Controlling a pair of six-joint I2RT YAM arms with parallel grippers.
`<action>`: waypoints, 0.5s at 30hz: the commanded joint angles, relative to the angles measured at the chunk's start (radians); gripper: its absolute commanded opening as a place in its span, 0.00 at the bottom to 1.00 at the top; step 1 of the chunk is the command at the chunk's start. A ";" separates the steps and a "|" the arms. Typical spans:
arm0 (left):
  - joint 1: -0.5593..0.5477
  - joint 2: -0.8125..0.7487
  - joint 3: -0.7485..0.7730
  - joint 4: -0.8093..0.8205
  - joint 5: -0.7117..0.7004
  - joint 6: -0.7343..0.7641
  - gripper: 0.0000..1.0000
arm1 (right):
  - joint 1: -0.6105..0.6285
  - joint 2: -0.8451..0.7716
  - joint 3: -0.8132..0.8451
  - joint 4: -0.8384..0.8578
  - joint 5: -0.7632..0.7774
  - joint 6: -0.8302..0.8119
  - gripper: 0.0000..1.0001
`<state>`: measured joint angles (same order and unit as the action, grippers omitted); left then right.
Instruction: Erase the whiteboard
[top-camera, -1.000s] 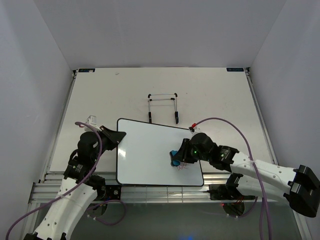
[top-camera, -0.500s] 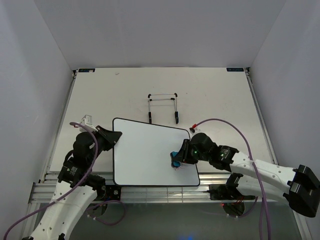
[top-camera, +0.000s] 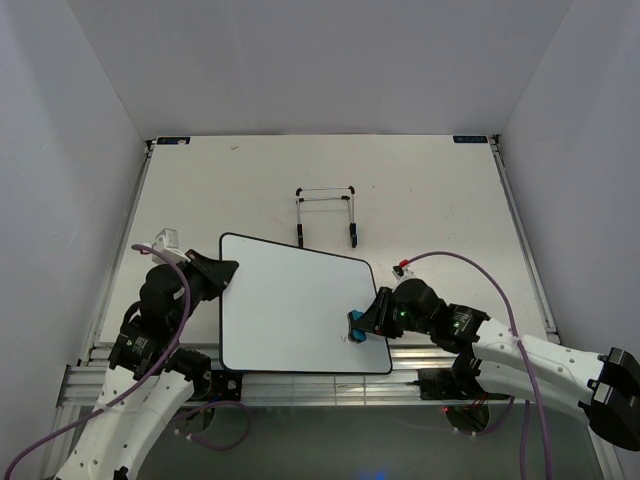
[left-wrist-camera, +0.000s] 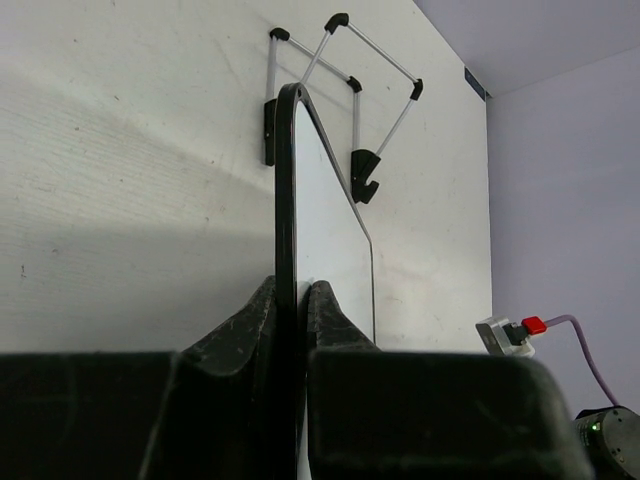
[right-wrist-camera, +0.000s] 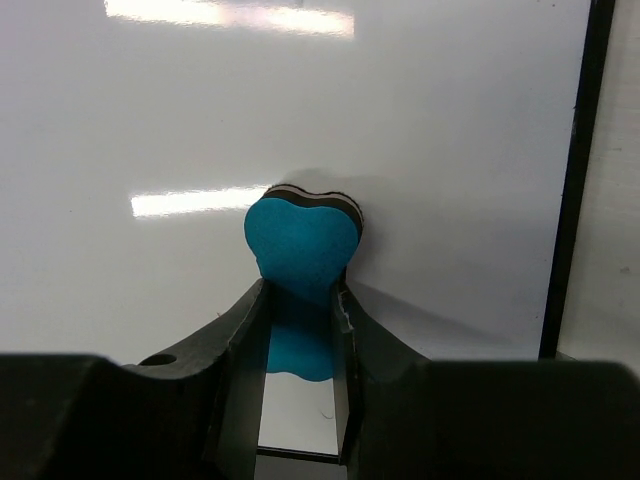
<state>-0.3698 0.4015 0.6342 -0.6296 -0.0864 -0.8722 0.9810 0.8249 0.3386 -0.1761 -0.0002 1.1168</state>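
The right fingers (right-wrist-camera: 240, 340) are clamped shut on the blue eraser (right-wrist-camera: 302, 245), pressing it to the whiteboard (top-camera: 290, 300) near its 4 o'clock corner. The left fingers (left-wrist-camera: 235, 340) pinch the board's rim at 10 o'clock, steadying it. The board lies at the table's (top-camera: 420, 190) 6 o'clock side. Wiping looks nearly finished. The next move calls for a firm sweep over any faint trace beside the eraser.

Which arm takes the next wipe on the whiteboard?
Right. The right gripper is shut on the blue eraser, against the whiteboard near its right edge; the left gripper only clamps the board's left rim.
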 joint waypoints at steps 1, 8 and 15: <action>0.003 -0.001 0.039 -0.030 -0.196 0.157 0.00 | 0.018 0.063 -0.093 -0.405 -0.020 -0.026 0.08; 0.000 -0.018 0.053 -0.045 -0.204 0.167 0.00 | 0.031 0.232 -0.017 -0.430 0.037 -0.066 0.08; 0.000 -0.024 0.073 -0.064 -0.214 0.170 0.00 | 0.033 0.235 0.033 -0.464 0.095 -0.074 0.08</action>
<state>-0.3737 0.3763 0.6746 -0.6991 -0.1394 -0.8543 0.9897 0.9878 0.4633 -0.2691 0.0246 1.1149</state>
